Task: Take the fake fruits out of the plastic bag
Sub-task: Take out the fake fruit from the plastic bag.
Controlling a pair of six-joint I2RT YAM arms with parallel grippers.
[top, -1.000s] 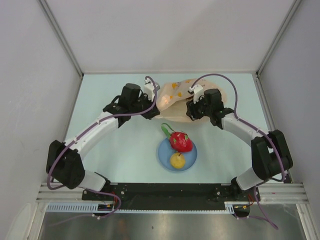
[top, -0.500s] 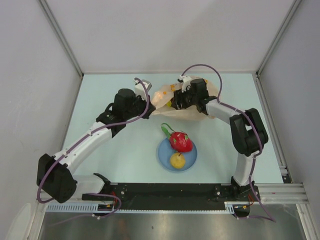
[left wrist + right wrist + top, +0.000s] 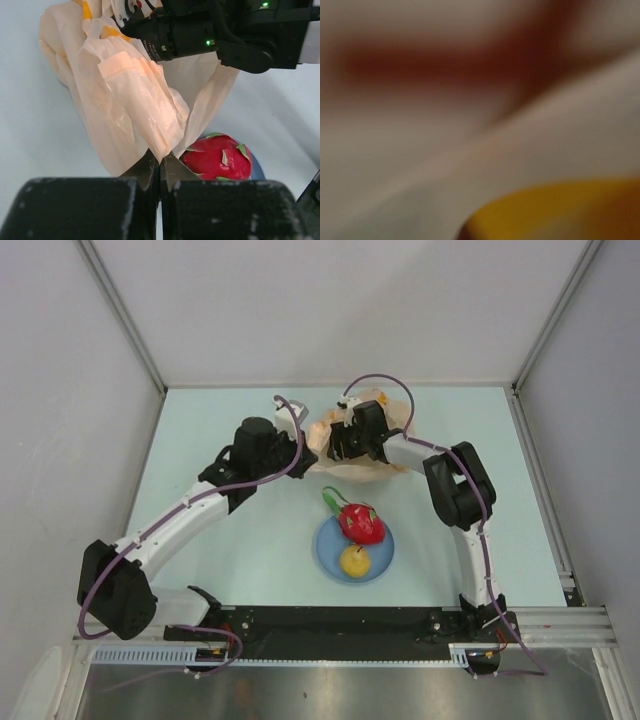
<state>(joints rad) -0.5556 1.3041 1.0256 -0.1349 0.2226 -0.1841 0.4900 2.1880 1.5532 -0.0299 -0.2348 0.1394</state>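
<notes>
R end effector now deeper in plastic bag.

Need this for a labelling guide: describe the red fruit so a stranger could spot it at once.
On the pale table, just ahead of the arm bases, sits a round blue plate. The dragon fruit lies on the plate's far half, beside a yellow round fruit. It alone is red, with green leafy tips.

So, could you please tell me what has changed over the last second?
The right arm folded in and swung left, its wrist pushing into the plastic bag, which bunched up leftward. The left fingers, pinched on the bag, barely moved; the dragon fruit and yellow fruit stayed on the blue plate.
</notes>
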